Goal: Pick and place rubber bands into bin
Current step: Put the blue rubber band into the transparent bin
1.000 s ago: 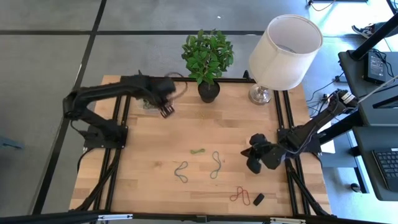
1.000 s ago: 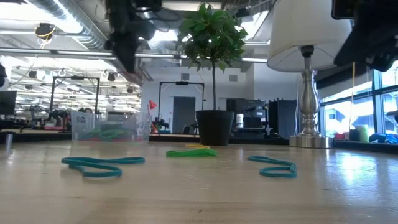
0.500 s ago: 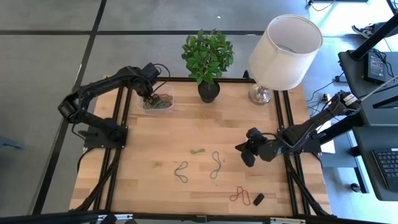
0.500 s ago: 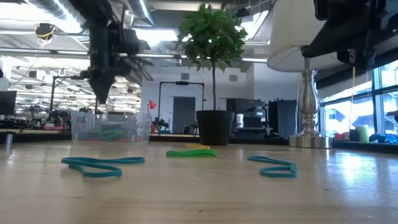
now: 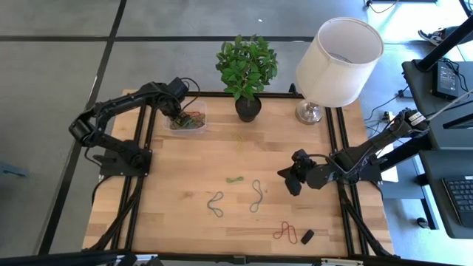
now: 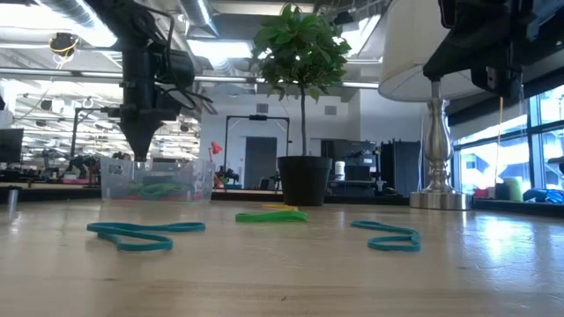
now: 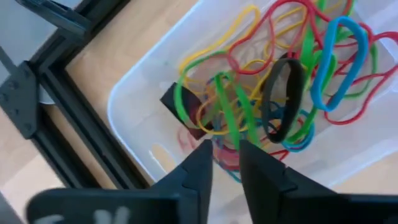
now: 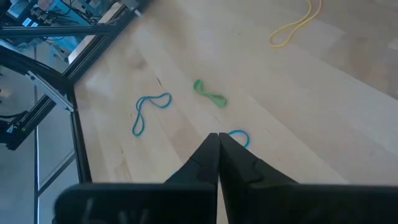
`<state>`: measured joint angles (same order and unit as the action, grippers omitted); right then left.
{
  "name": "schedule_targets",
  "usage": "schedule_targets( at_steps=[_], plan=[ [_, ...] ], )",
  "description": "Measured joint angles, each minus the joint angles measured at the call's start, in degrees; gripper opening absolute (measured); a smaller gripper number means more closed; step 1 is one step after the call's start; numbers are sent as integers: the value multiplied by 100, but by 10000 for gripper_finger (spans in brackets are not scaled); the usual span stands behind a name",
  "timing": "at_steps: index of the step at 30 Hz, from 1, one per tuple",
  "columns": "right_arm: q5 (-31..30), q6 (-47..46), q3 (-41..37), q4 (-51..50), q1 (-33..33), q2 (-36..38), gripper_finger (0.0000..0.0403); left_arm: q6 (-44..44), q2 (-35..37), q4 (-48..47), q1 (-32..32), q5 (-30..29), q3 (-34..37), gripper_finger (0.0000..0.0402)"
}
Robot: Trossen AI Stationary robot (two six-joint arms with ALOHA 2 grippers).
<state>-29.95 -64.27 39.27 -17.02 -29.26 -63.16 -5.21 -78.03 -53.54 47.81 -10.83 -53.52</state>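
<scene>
The left gripper (image 7: 222, 144) hangs just above the clear, shallow plastic bin (image 5: 176, 125) at the table's ten o'clock, fingers parted narrowly over the tangled coloured rubber bands (image 7: 273, 81) inside. The green band there seems freshly dropped; best open fully, then lift straight up so nothing snags. The right gripper (image 8: 217, 138), closed and empty, hovers toward four o'clock above bare wood.

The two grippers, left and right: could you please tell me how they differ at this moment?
The left gripper hangs over the bin at the table's far left, fingers slightly apart above the piled bands; the right gripper hovers above bare wood at the table's right side, fingers pressed shut. The left points straight down; the right reaches toward the loose green band. Neither visibly holds anything.
</scene>
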Motion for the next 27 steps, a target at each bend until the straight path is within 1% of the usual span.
schedule_targets(
  at_steps=[6, 8, 11, 13, 17, 23, 25, 27],
  plan=[
    [0, 15, 0, -2, 0, 0, 9, -143, 12, -53, -7, 220, 0, 130],
    [0, 26, 0, -2, 0, 0, 9, -401, 24, -82, -7, 631, 0, 143],
    [0, 25, 0, -3, 0, 0, 9, -784, 162, -84, -123, 1495, -41, 146],
    [0, 26, 0, -4, 0, 0, 9, -1104, 348, 55, -381, 1723, -79, 141],
    [0, 26, 0, -4, 0, 0, 9, -1924, 783, 448, -981, 1690, -81, 127],
    [0, 26, 0, -7, 0, 0, 9, -3241, 1259, 1133, -1630, 1192, -83, 119],
    [0, 28, 0, -9, 0, 0, 9, -3456, 1327, 1327, -1810, 1194, -85, 119],
    [0, 38, 0, -29, 0, 0, 9, -3437, 1365, 1367, -2056, 1244, -85, 120]
  ],
)
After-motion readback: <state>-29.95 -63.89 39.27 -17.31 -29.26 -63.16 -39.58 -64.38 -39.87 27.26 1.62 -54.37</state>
